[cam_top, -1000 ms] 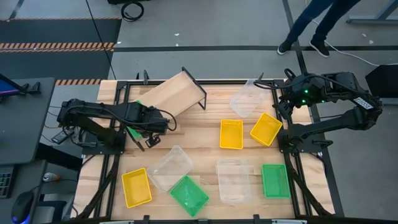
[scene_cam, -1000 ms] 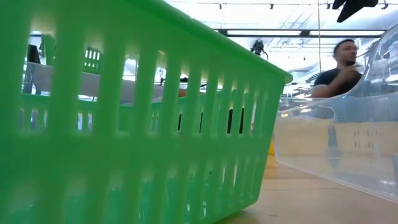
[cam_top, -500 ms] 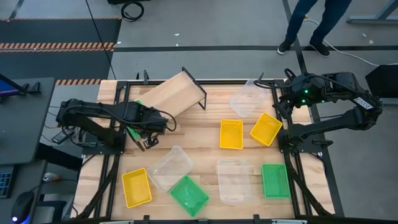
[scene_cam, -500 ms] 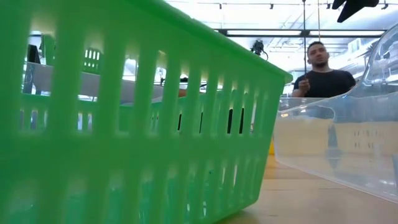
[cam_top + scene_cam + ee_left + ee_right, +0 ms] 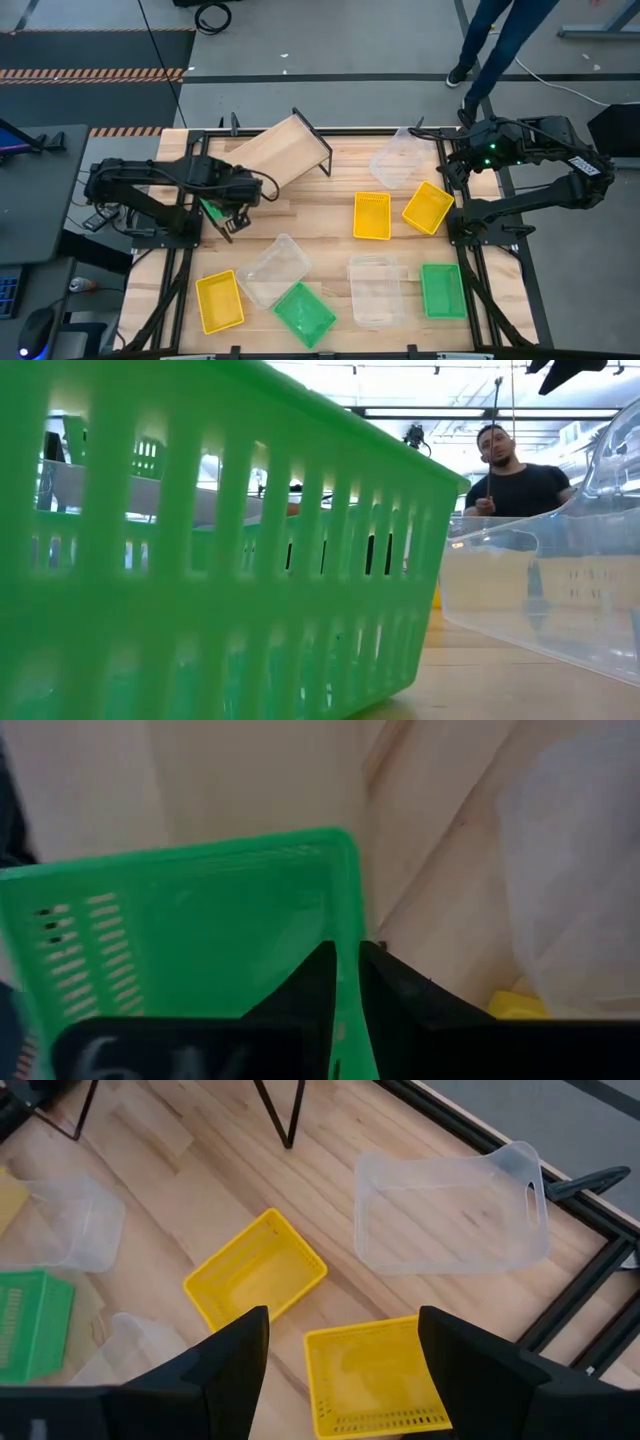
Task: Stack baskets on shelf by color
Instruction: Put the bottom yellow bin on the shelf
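My left gripper is shut on a green basket near the table's left edge, just in front of the slanted plywood shelf. In the left wrist view the green basket fills the lower left of the frame. Other baskets lie flat on the table: yellow ones, green ones, clear ones. My right gripper is open, held above the table's far right corner and touching nothing. My left gripper pinches the green basket's side wall near a corner. One finger is inside the basket and the other is outside. The arm hides the basket's underside in the high view, but it is lifted clear of the table.
A green basket and a clear one stand right before the low camera and block most of its view. A person stands beyond the table's far edge. Bare wood lies between the shelf and the yellow baskets.
My left gripper has barely moved and still holds the green basket. The person beyond the far edge has moved one foot but stayed in about the same place. My right arm has kept still.
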Controlling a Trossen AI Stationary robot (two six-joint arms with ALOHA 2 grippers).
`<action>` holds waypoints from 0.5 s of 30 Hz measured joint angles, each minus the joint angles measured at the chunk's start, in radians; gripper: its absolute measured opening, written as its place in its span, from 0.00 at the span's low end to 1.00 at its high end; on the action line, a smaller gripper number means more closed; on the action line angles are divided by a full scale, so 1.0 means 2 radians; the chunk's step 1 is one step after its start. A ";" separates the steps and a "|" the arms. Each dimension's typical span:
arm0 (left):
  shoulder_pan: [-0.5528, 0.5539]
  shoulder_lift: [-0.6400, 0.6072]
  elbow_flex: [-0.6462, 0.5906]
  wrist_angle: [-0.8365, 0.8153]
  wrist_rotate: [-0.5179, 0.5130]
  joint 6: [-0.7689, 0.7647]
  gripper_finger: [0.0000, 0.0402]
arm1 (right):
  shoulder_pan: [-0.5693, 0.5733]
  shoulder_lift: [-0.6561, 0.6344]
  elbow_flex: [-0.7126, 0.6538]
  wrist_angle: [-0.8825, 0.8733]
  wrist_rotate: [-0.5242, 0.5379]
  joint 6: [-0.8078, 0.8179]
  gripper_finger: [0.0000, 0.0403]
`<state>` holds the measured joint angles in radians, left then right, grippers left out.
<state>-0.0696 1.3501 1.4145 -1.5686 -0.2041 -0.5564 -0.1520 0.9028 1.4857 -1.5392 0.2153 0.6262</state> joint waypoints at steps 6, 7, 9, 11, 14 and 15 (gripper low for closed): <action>-0.002 -0.002 0.026 -0.001 0.030 -0.010 0.13 | 0.000 0.000 0.000 0.001 -0.001 0.005 0.65; -0.004 -0.002 0.037 -0.002 0.029 -0.010 0.13 | 0.000 0.000 0.000 0.001 -0.003 0.005 0.65; -0.009 -0.002 0.061 0.001 0.023 -0.004 0.13 | 0.000 0.000 0.000 0.001 -0.007 0.005 0.65; -0.016 -0.002 0.089 0.000 0.016 0.005 0.13 | 0.000 0.000 0.000 0.000 -0.012 0.005 0.65; -0.027 -0.002 0.136 0.000 0.010 0.011 0.13 | 0.000 0.000 0.000 0.000 -0.013 0.004 0.65; -0.032 -0.002 0.152 0.000 0.009 0.009 0.13 | 0.000 0.000 0.000 0.000 -0.013 0.003 0.65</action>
<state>-0.1341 1.3464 1.7195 -1.5677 -0.1852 -0.5384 -0.1520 0.9031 1.4860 -1.5385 0.1890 0.6325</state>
